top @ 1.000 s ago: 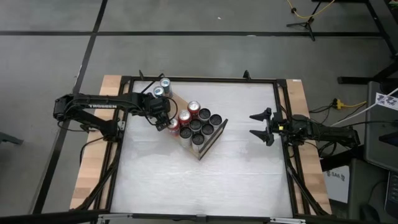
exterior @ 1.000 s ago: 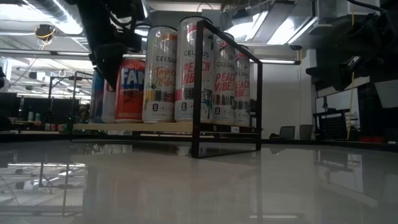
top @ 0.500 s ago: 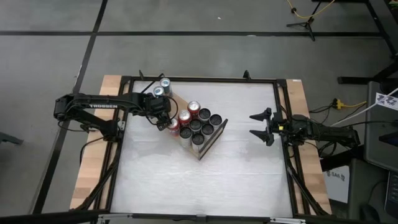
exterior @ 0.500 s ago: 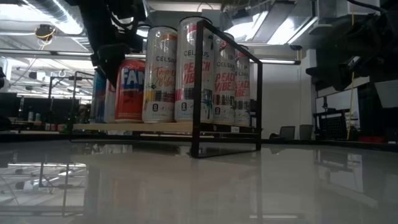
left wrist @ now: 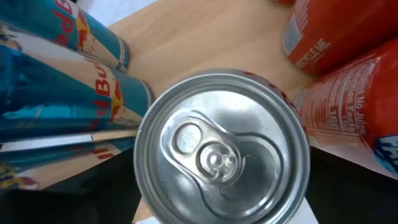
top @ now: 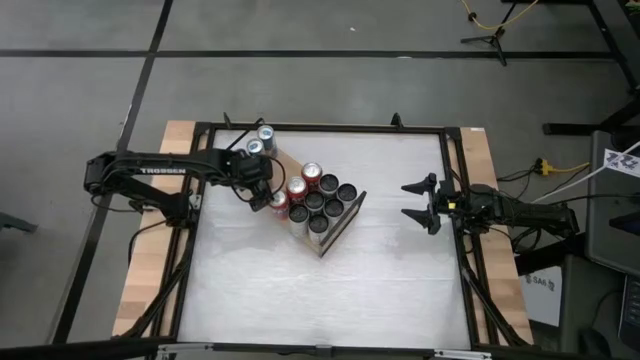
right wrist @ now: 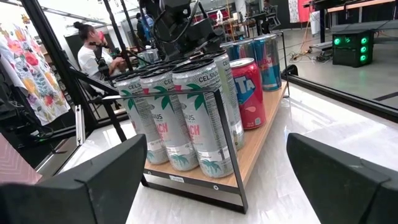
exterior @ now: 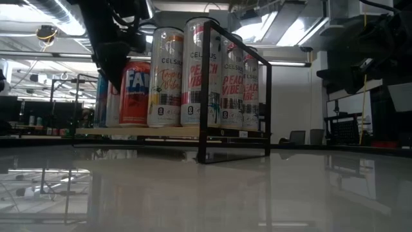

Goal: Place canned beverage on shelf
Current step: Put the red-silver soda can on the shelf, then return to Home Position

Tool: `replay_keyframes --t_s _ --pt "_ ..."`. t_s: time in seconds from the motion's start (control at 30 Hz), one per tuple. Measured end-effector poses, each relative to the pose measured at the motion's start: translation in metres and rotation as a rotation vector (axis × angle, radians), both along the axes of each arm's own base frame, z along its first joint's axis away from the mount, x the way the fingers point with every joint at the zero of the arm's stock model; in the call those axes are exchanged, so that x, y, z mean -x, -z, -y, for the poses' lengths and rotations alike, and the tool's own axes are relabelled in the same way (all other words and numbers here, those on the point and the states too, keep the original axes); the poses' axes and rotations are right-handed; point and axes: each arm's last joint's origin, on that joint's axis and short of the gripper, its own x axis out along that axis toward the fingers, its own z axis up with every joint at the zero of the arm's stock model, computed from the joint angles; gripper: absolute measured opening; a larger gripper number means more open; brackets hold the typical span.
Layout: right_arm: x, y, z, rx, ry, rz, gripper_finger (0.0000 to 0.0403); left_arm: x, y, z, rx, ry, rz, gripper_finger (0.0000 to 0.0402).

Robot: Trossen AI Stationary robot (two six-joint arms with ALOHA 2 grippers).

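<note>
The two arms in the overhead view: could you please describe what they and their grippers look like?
Both arms are slim, dark and jointed. The left arm carries white lettering along its upper link. The right arm shows no lettering in this view. The right gripper has two dark pointed fingers; in its own wrist view the fingers look broad, flat and matte black. The left gripper is a dark, blocky head.

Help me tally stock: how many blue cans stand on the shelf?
3. One blue can stands at the shelf's far end; the second blue can is right beside it. The high view has a third hidden under the left arm.
</note>
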Motion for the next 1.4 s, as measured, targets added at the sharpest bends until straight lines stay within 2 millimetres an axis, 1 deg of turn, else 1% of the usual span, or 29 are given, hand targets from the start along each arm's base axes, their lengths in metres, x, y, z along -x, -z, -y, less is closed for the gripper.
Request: replay_keyframes --t_s 0.13,0.23,0.5,0.7,0.9,0.97,1.07,1.2,1.27,1.4 --pt "0.000 0.000 0.000 0.000 0.000 0.000 0.0381 0.002 -0.003 0.000 -0.009 -0.002 0.015 0.0387" --pt "0.000 0.000 0.000 0.000 0.000 0.000 0.0381 0.004 -0.006 0.000 -0.014 -0.004 0.027 0.0394" --pt "0.000 0.000 0.000 0.000 0.000 0.000 0.0381 0.010 -0.014 0.002 -0.023 -0.013 0.081 0.0395" --pt "0.000 0.000 0.000 0.000 0.000 0.000 0.0381 0.015 -0.027 0.004 -0.039 -0.008 0.171 0.0396" --pt "0.000 0.000 0.000 0.000 0.000 0.000 0.0381 0.028 -0.041 0.006 -0.050 0.001 0.252 0.0396" --pt "0.000 0.000 0.000 0.000 0.000 0.000 0.0381 0.032 -0.047 0.008 -0.038 0.009 0.302 0.0393" --pt "0.000 0.000 0.000 0.000 0.000 0.000 0.0381 0.038 -0.059 0.012 -0.074 0.017 0.397 0.0375" --pt "0.000 0.000 0.000 0.000 0.000 0.000 0.0381 0.048 -0.078 0.016 -0.182 -0.022 0.545 0.0337" --pt "0.000 0.000 0.000 0.000 0.000 0.000 0.0381 0.051 -0.086 0.019 -0.189 -0.008 0.624 0.0315" --pt "0.000 0.000 0.000 0.000 0.000 0.000 0.0381 0.056 -0.097 0.031 -0.168 0.056 0.733 0.0268"
